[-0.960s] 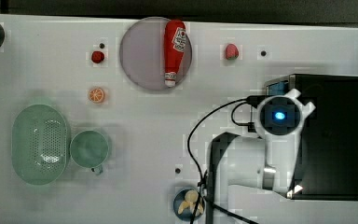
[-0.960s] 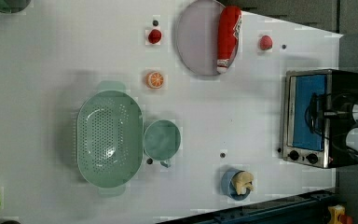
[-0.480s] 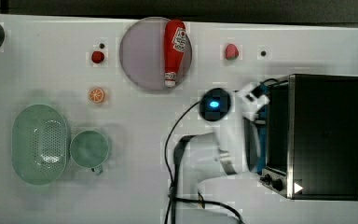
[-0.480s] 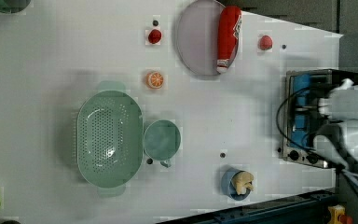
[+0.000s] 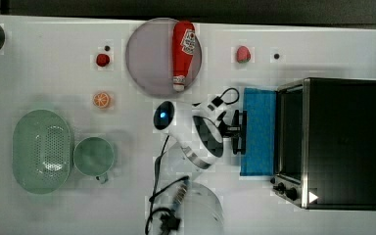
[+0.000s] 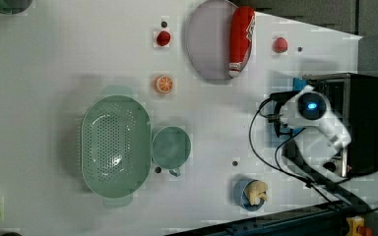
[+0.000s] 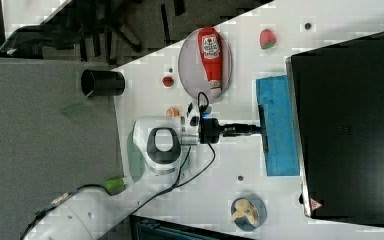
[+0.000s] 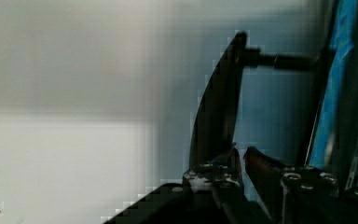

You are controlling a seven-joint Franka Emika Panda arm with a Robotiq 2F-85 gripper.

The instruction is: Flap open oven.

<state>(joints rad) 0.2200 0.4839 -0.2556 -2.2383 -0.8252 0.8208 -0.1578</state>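
The oven (image 5: pixel 340 142) is sitting at the table's (image 5: pixel 39 63) far end in the top view's right, and its blue glass door (image 5: pixel 258 131) is lying flapped down flat, stretching out from the oven's front. The gripper (image 5: pixel 238 132) is slanting steeply down at the door's outer edge, its fingers (image 8: pixel 228 163) pinched narrowly around the dark bar handle (image 7: pixel 264 127) there. The white arm (image 5: pixel 191 129) is trailing away from the oven with a black cable looping beside it. Farther from the oven, a ketchup bottle (image 5: pixel 183 54) is lying on a grey plate (image 5: pixel 149 58), and a green colander (image 5: pixel 41 151) is resting farthest off.
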